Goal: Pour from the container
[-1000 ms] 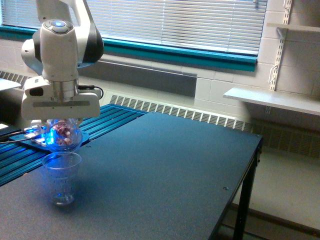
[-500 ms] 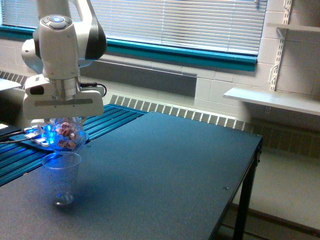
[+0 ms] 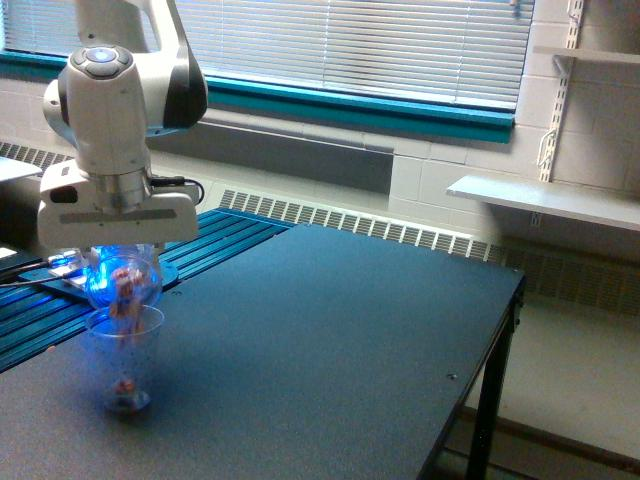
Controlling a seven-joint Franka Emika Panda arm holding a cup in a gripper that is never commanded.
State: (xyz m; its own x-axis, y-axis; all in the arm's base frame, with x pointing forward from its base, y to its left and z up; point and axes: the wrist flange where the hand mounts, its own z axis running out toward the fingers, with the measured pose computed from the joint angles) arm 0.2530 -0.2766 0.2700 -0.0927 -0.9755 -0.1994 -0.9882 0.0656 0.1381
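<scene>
dark table (image 3: 330,330) beneath window blinds (image 3: 350,40), with a wall shelf (image 3: 545,200) nearby.

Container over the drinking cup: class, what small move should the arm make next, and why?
Probably hold the tilt a little longer. The container, gripped in the hand, sits right above the drinking cup, a few reddish pieces lie at the cup's bottom, and more show inside the container.
</scene>
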